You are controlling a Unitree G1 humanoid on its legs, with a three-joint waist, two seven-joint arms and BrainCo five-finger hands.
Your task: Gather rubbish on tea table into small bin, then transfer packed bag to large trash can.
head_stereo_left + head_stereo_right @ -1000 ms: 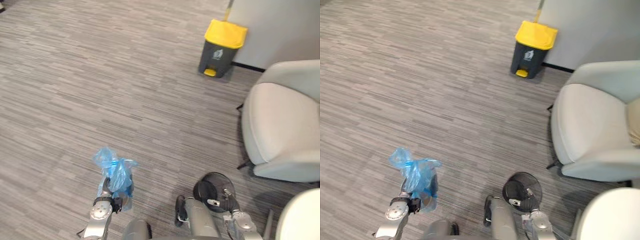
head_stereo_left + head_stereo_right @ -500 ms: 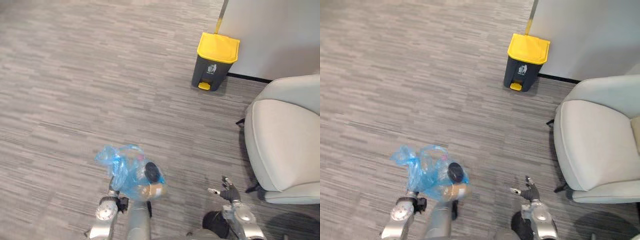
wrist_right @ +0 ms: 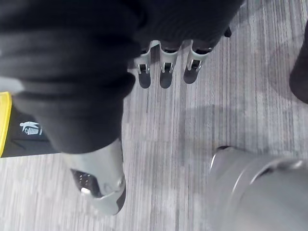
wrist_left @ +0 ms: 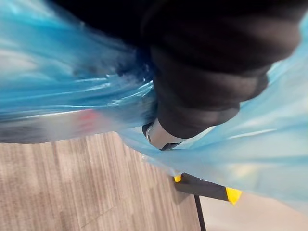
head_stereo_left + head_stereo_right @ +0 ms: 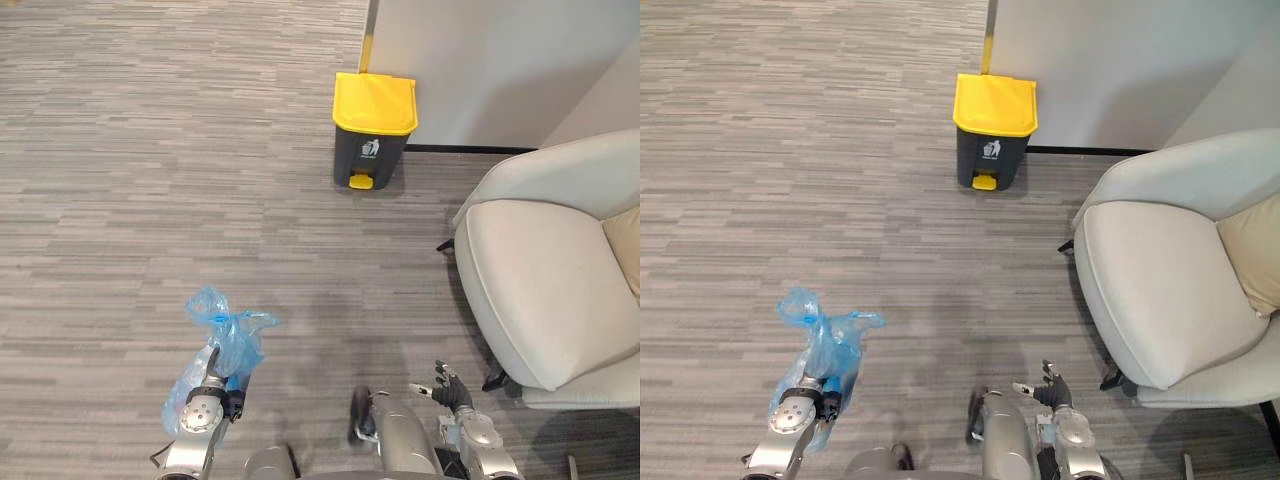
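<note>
As the camera has swung round, the large trash can [image 5: 372, 128] now stands more squarely ahead of the left robot hand [image 5: 210, 402], which is clenched on the blue bag [image 5: 232, 340]. The right robot hand [image 5: 448, 386] hangs slack and empty. The carry looks well under way.

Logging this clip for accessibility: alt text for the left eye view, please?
The robot's left hand holds a blue bag over grey carpet; ahead, a dark bin with a shut yellow lid stands against a pale wall. The right hand is open near a pale armchair.
</note>
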